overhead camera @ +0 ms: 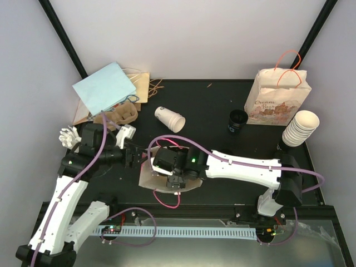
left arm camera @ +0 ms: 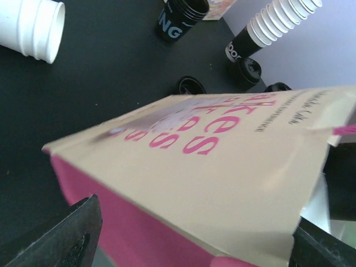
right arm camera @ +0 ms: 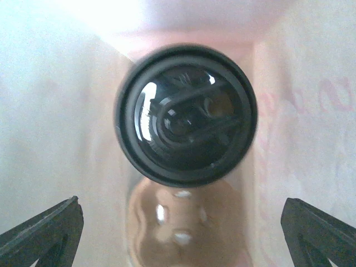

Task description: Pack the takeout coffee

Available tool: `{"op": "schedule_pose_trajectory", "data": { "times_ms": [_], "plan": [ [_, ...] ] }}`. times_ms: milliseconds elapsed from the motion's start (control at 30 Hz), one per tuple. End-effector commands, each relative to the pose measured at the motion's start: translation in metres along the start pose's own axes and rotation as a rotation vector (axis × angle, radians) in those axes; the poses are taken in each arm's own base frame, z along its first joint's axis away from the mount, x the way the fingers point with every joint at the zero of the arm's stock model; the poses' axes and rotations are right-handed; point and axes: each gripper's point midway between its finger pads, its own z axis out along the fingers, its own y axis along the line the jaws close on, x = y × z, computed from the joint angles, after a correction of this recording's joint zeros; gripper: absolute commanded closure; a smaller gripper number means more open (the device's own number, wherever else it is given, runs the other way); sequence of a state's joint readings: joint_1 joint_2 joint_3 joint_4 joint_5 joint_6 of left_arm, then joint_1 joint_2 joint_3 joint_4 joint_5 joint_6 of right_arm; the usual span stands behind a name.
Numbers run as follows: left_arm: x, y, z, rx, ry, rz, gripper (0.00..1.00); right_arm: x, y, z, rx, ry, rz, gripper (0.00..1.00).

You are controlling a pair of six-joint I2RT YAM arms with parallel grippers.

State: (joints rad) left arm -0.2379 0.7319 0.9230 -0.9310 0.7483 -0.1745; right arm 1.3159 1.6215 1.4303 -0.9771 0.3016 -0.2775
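One lidded cup [right arm camera: 186, 122] faces right end effector [right arm camera: 181, 206], spread apart inside bag [left arm camera: 222, 167]; left end effector [left arm camera: 194, 217]: grip unclear.

Both arms are wearing white shells over blk joints. On the left arm [overhead camera: 62, 203] a purple cable [overhead camera: 104, 133] is running along the links to the wrist, just behind the left gripper [left arm camera: 189, 247]. The left fingertips [left arm camera: 69, 236] are showing as matte blk wedges. The right arm [overhead camera: 245, 167] is carrying a second purple cable [overhead camera: 314, 173] over its white forearm, w/ small dark dots, prob. screws, on that shell. Just behind the right gripper [right arm camera: 178, 233] a green LED [overhead camera: 193, 160] is glowing on the blk wrist block. The right fingertips [right arm camera: 41, 233] are looking blk and triangular.
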Motion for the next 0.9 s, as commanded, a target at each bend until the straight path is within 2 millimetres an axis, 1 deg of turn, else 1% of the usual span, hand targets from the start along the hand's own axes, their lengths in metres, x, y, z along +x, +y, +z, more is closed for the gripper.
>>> {"op": "schedule_pose_trajectory", "data": {
  "times_ms": [0,167,267,333,433,533,633,700,867],
  "plan": [
    [-0.015,0.001,-0.007,-0.06,-0.005,0.006,0.21,-0.013,-0.029,-0.045,0.083,-0.11,0.053,0.0],
    [-0.027,0.006,-0.006,-0.095,0.004,-0.031,0.21,-0.016,-0.038,-0.068,0.102,-0.168,0.072,0.0],
    [-0.035,0.006,-0.005,-0.098,0.002,-0.051,0.21,-0.019,-0.038,-0.079,0.093,-0.219,0.082,0.0],
    [-0.041,0.002,-0.005,-0.084,-0.005,-0.056,0.21,-0.02,-0.037,-0.081,0.084,-0.235,0.082,0.0],
    [-0.048,-0.004,-0.007,-0.062,-0.022,-0.048,0.2,-0.017,-0.038,-0.077,0.099,-0.216,0.088,0.0],
    [-0.051,-0.007,-0.007,-0.046,-0.029,-0.047,0.2,-0.018,-0.044,-0.085,0.117,-0.251,0.114,0.0],
    [-0.05,-0.009,-0.004,-0.024,-0.024,-0.048,0.2,-0.019,-0.055,-0.095,0.136,-0.288,0.144,0.0],
    [-0.05,-0.011,-0.003,-0.015,-0.021,-0.047,0.2,-0.017,-0.062,-0.098,0.146,-0.286,0.16,0.0],
    [-0.049,-0.018,0.005,0.023,-0.007,-0.041,0.2,-0.005,-0.08,-0.097,0.162,-0.262,0.215,0.01]
  ]
}}
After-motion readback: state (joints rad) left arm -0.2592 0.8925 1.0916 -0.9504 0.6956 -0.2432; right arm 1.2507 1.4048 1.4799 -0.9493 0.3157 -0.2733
